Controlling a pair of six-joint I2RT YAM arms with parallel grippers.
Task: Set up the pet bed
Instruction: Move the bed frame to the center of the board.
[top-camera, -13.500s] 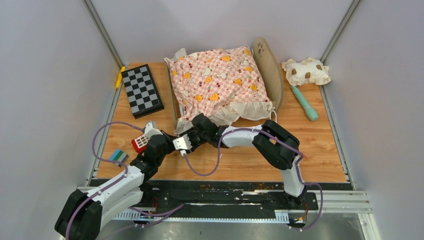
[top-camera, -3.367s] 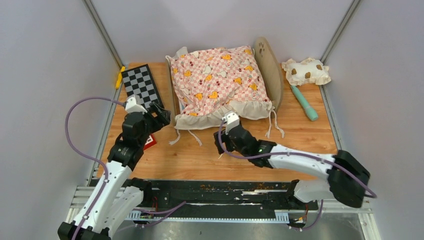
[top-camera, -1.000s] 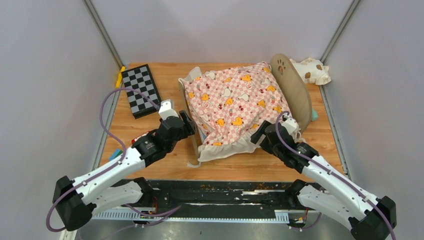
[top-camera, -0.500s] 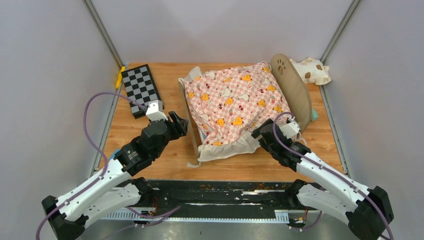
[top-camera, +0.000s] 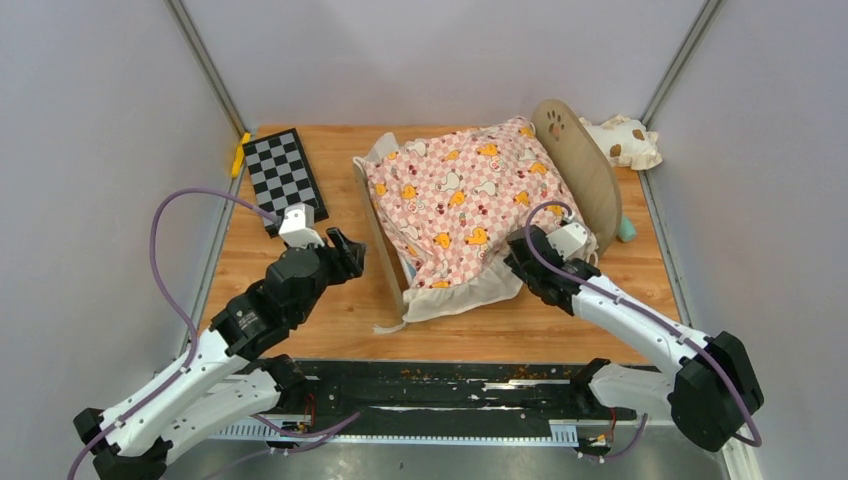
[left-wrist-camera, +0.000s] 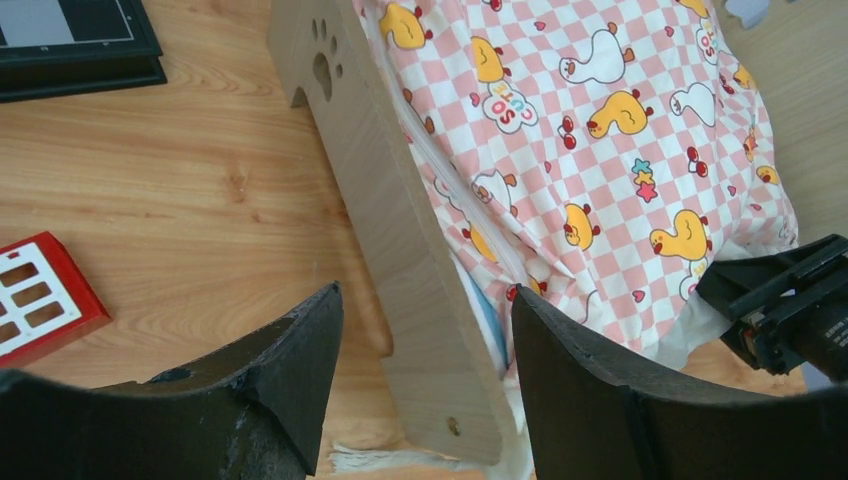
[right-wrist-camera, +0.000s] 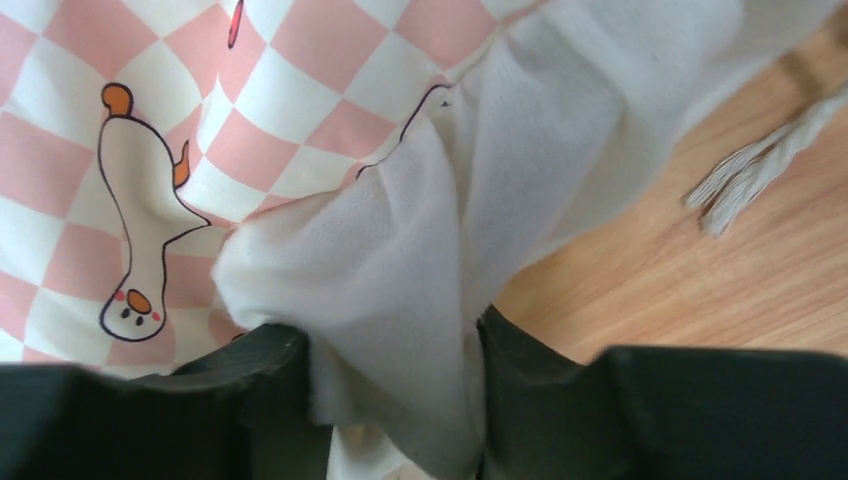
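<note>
At the middle of the wood-grain desk (top-camera: 470, 335) stands the small light-wood pet bed (top-camera: 580, 175) (left-wrist-camera: 400, 220), set at a slant. Its rounded headboard with the paw-print cutout is on the far right, and its low end board is on the near left. A pink checkered ruffled fabric cushion (top-camera: 460, 200) (left-wrist-camera: 600, 150) (right-wrist-camera: 120, 120) lies over the frame and covers nearly all of the base. Only a sliver of blue fabric shows under its left edge in the left wrist view. The cream ruffle hangs over the near end onto the desk, and a frayed cream tie cord (top-camera: 385, 327) (right-wrist-camera: 750, 165) lies loose on the wood.

The left pincer (top-camera: 350, 252) (left-wrist-camera: 425, 300) is spread and holds nothing. It sits just left of the low end board, with the board's near end in line with its gap. Contact with the board cannot be confirmed.

The right pincer (top-camera: 512, 250) (right-wrist-camera: 390, 350) is at the near right corner of the cushion, pinching a fold of the cream ruffle between both fingers.

Surroundings:
- A black-and-grey folding chessboard (top-camera: 285, 178) (left-wrist-camera: 70, 40) lies at the far left, apart from the bed.
- A yellow object (top-camera: 240, 155) lies at the desk's left edge beside the chessboard.
- A red plastic block with white slots (left-wrist-camera: 35, 300) lies near the left pincer.
- A small cream pillow with brown spots (top-camera: 622, 142) rests in the far right corner, behind the headboard.
- A teal object (top-camera: 627, 231) shows just right of the headboard, mostly hidden.
</note>
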